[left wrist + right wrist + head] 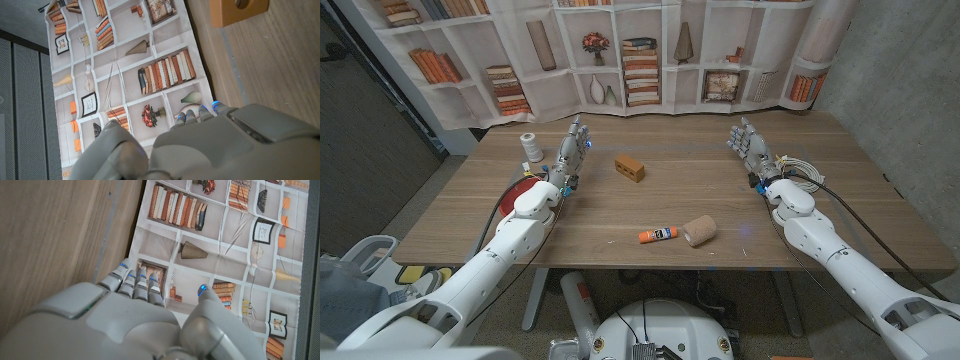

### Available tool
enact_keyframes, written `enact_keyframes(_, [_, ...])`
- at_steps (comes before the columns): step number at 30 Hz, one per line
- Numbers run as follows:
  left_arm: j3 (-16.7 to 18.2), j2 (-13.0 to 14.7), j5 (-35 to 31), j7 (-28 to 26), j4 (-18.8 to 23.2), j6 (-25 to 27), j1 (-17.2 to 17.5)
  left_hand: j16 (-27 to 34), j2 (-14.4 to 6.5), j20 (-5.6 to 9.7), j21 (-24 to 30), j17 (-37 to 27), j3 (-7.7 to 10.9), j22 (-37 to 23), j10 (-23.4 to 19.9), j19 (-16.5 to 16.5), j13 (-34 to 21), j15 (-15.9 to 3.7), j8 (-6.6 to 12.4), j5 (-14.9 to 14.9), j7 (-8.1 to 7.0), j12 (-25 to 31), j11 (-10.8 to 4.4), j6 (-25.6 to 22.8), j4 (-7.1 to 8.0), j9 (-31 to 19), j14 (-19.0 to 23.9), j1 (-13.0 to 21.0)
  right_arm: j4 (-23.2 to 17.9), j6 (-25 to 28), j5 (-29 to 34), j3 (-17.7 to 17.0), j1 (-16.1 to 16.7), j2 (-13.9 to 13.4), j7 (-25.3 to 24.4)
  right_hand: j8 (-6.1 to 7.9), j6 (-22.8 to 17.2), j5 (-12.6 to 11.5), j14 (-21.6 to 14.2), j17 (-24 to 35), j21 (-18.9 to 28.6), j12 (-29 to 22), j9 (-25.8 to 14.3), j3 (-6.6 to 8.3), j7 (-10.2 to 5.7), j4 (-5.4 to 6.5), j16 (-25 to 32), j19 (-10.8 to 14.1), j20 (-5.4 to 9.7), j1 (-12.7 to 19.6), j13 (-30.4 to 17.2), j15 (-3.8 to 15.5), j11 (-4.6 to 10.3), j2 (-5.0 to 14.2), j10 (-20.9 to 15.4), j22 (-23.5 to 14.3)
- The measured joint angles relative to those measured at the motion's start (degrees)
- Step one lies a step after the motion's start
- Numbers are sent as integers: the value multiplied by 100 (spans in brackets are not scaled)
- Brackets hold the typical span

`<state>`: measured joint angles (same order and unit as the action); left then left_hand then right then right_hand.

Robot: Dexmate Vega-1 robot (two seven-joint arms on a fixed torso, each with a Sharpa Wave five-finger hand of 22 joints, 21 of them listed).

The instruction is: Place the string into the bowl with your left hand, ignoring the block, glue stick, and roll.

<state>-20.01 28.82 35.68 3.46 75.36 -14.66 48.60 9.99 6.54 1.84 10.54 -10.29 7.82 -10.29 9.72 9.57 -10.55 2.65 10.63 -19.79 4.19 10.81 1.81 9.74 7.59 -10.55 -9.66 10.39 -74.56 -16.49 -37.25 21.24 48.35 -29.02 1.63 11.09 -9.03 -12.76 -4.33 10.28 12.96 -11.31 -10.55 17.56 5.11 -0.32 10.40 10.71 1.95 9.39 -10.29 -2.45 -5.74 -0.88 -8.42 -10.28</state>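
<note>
Left hand (572, 150) raised, fingers apart, holding nothing, just right of string spool (530, 147) standing upright at desk (620, 215) far-left. Red bowl (519, 193) partly hidden under left arm. Right hand (750, 148) likewise open, empty.

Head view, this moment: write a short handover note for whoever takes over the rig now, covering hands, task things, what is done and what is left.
Left hand: raised, fingers apart, holding nothing.
Right hand: raised at the table's right side, also holding nothing.
String: a white spool standing at the far left of the table, just left of the left hand, untouched.
Bowl: red, mostly hidden under the left arm.
Block, glue stick and roll: mid-table, leave them.
Done: nothing. Left: grasp the string, put it into the bowl.
</note>
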Motion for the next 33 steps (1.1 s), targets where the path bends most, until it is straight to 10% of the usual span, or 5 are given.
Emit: enact_keyframes(33, [1131, -639, -1056, 319, 849, 798, 625, 107, -189, 0, 72, 1, 48, 2, -90, -1, 2, 0, 128, -83, -21, 129, -17, 20, -48, 2, 1, 189, -149, -134, 3, -68, 105, -51, 105, 0, -92, 0, -71, -2, 0, -44, 1, 0, -30, 0, 22, 123, 20, 0, 1, 10, 0, 0, -61, 1])
